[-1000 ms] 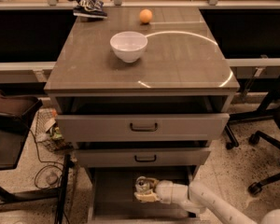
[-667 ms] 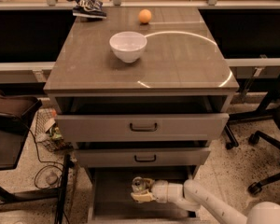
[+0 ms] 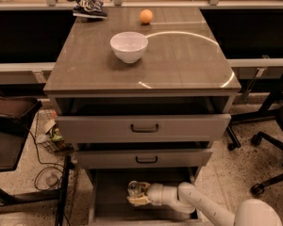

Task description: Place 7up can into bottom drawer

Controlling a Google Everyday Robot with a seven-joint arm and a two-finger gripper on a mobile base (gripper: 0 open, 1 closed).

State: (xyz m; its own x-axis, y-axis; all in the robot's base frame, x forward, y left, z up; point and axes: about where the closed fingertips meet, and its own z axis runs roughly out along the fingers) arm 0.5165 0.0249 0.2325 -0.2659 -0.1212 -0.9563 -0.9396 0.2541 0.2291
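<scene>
The bottom drawer is pulled open under the cabinet, and its dark grey floor shows. My gripper reaches into it from the right on a white arm. It is shut on the 7up can, whose shiny top shows above the fingers. The can stands upright, low inside the drawer near its middle. I cannot tell whether the can touches the floor.
The top drawer and the middle drawer stick out slightly above my arm. A white bowl, an orange and a chip bag sit on the cabinet top. Office chair legs stand at the right, and a wire bin at the left.
My gripper has moved the can a little to the left and further into the bottom drawer. Nothing on the cabinet top has moved.
</scene>
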